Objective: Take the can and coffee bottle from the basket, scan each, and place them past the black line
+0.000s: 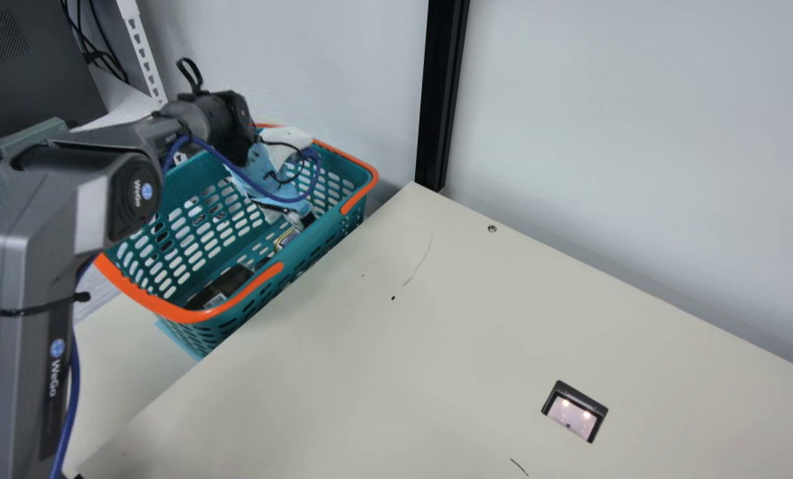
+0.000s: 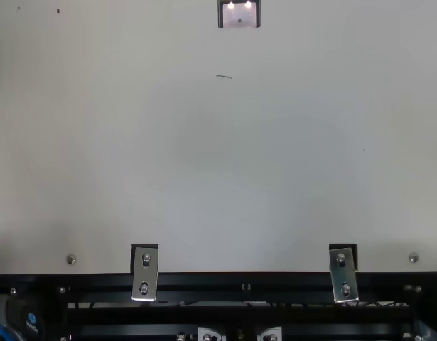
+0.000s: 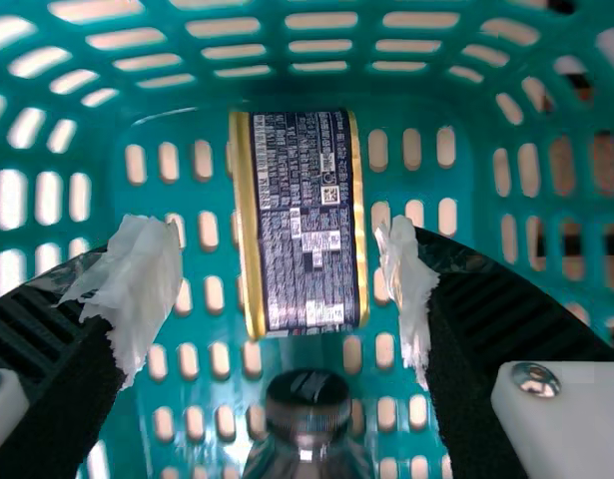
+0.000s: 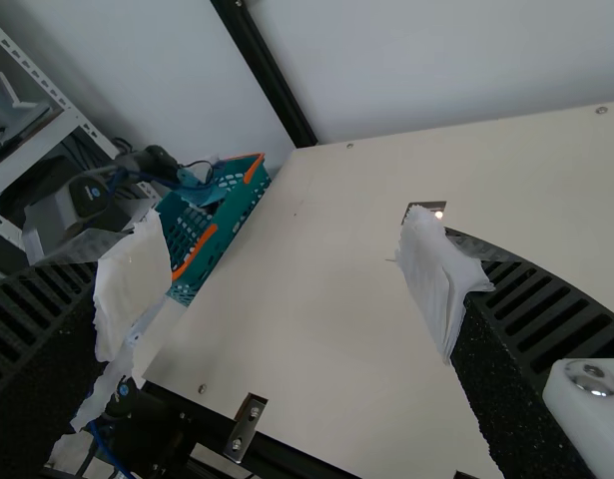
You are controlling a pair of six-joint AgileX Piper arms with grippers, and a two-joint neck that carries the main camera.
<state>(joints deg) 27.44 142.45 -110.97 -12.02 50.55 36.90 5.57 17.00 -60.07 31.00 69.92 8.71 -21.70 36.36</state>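
The can [image 3: 299, 225] is found inside the basket [image 1: 363, 183], which is set at the left of the tabletop [image 1: 436, 332]. In the left wrist view the left gripper [image 3: 287, 279] is seen spread, with nothing pinched, and the can is framed between its paper-wrapped fingertips. The can's longer sides are run nearly straight between the two fingers, and each gold rim is faced by one of them, so the grasp would be closed across the narrower width. The can is set slightly off centre, nearer one finger; whether enough depth has been reached cannot be told.

The bottle [image 3: 308, 424] is seen just beside the can, with its cap towards it. It could be nudged if the fingers are lowered carelessly, and a small shift towards centring the can would be called for first.

The right gripper [image 4: 287, 274] is held spread and empty, well apart from the basket, so the lift is better left to the left arm. Both items are still to be taken out and passed over the scanner [image 1: 573, 417], judged to be the lit window.
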